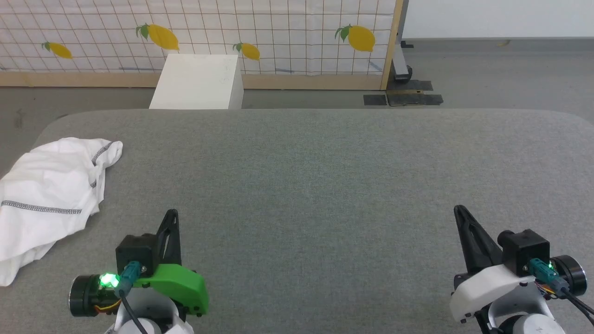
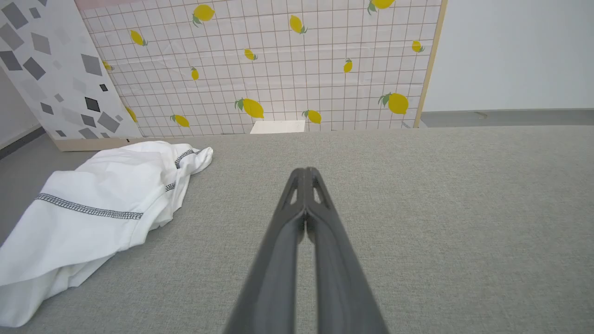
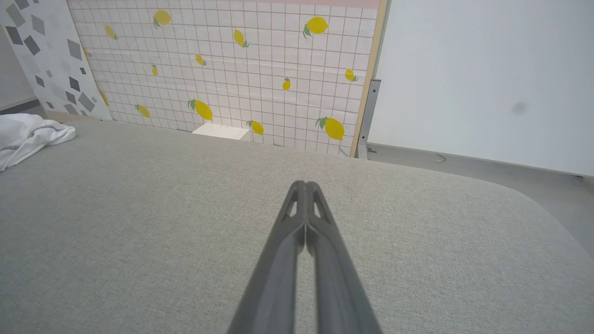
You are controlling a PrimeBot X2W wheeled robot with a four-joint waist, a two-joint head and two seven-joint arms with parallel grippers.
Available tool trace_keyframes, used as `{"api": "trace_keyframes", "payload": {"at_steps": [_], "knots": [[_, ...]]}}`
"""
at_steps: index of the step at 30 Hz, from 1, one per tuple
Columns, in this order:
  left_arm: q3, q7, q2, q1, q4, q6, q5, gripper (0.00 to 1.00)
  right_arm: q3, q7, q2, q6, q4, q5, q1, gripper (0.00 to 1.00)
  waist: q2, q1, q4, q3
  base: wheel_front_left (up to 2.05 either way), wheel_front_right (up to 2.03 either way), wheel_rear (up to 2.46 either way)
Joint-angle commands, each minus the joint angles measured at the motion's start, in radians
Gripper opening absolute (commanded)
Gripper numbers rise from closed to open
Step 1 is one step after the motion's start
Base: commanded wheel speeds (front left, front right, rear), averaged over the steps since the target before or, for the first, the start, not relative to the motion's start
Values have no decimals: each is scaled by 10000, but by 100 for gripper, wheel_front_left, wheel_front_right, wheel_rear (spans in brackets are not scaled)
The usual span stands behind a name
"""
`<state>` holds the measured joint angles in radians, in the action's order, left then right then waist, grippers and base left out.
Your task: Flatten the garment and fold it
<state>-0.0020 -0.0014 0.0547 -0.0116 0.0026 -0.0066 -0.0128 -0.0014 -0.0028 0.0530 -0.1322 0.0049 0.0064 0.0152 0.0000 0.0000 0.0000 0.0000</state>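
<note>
At the left edge of the grey worktop (image 1: 325, 176), the garment (image 1: 51, 185) lies in a crumpled heap. Its dark zigzag seams show on top, and part of it seems to hang over the side. The left end effector (image 1: 172, 217) has its two fingers pressed together and holds nothing. It is near the heap, to the right of the cloth, but not touching it. The right end effector (image 1: 460, 214) is also closed and empty, well apart from the garment on the other side of the worktop. A white box (image 1: 197, 83) stands behind the worktop.

Nothing of the task looks done yet. I judge the step in hand is to reach the garment and bring it to the middle. To do this well, the left fingers should open first, then come down on a raised fold near a seam, not on flat cloth. The pull should be slow and toward the centre, because thin fabric can drag or slide off the edge. The right arm can wait until a second corner is within its reach.
</note>
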Motion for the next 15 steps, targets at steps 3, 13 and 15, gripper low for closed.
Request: {"api": "trace_keyframes", "payload": {"at_steps": [3, 13, 15], "knots": [[20, 14, -45, 116, -26, 66, 128, 0, 14, 28, -28, 15, -49, -64, -152, 0, 0, 0, 0, 0, 0, 0, 0], [20, 14, -45, 116, -26, 66, 128, 0, 14, 28, -28, 15, -49, -64, -152, 0, 0, 0, 0, 0, 0, 0, 0], [0, 0, 0, 0, 0, 0, 0, 100, 0, 0, 0, 0, 0, 0, 0, 100, 0, 0, 0, 0, 0, 0, 0]]}}
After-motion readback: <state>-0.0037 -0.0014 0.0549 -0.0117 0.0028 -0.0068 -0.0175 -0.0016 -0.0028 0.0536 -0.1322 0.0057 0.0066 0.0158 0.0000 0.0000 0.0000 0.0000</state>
